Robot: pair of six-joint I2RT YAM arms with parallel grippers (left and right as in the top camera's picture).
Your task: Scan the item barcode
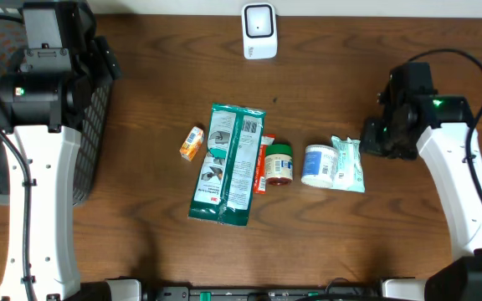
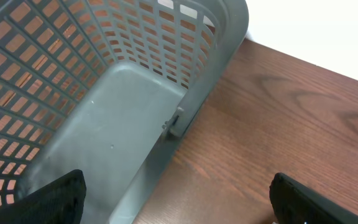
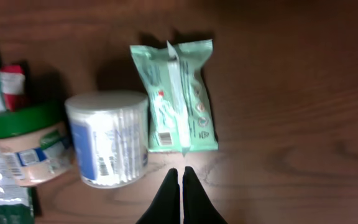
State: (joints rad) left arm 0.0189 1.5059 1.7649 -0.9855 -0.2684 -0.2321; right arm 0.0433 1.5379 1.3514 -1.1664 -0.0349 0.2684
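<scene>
- Mint-green wipes pack [image 1: 347,164] flat on the desk [image 1: 141,209], right end of the row, touching a white tub [image 1: 317,165]; scanner [image 1: 259,31] well apart at the far edge.
- Left wrist view: left gripper [image 2: 176,199] spread wide by the basket [image 2: 135,124] edge, holding nothing.
- Right wrist view: right gripper [image 3: 181,186] pinched together on nothing, well above the pack.
- Probably light, soft, squishy, with slick film wrap. Best bet: open up, then pinch across the narrow width near the middle.

The wipes pack [image 3: 176,93] is mint green, the tub [image 3: 107,137] white with blue.
</scene>
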